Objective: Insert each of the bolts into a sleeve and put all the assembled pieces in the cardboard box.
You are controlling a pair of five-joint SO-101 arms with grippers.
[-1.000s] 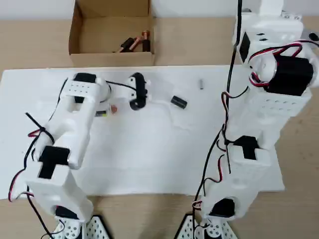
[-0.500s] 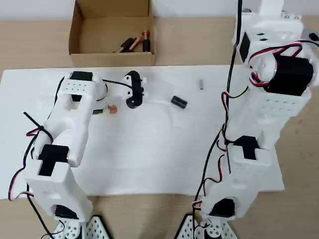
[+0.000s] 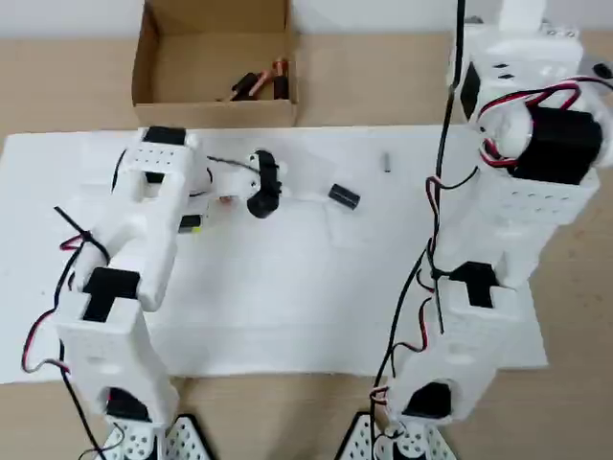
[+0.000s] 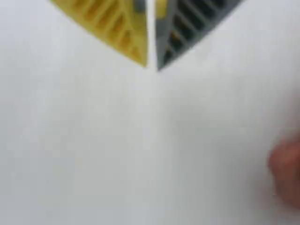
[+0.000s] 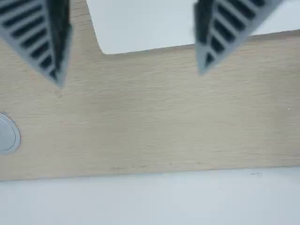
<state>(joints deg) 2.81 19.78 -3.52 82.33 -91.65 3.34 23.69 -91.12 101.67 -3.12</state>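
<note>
A copper bolt (image 3: 227,199) lies on the white sheet (image 3: 287,287) just beside my left gripper (image 3: 194,220). In the left wrist view the yellow and grey fingers of that gripper (image 4: 151,66) meet tip to tip with nothing between them, low over the sheet, and the bolt (image 4: 287,173) is a copper blur at the edge. A black sleeve (image 3: 344,196) lies further right, with a small grey bolt (image 3: 387,162) beyond it. The cardboard box (image 3: 144,67) at the back holds assembled pieces (image 3: 261,84). My right gripper (image 5: 131,74) hangs open over bare wooden table.
The right arm (image 3: 517,192) stands tall along the sheet's right side. In the right wrist view the sheet's corner (image 5: 140,28) lies past the fingertips and a round silvery disc (image 5: 7,133) sits in the wood. Cables hang off both arms.
The left arm's wrist has shifted a little to the right, and now partly covers the copper bolt. The sleeve, the grey bolt and the right arm have not moved.
</note>
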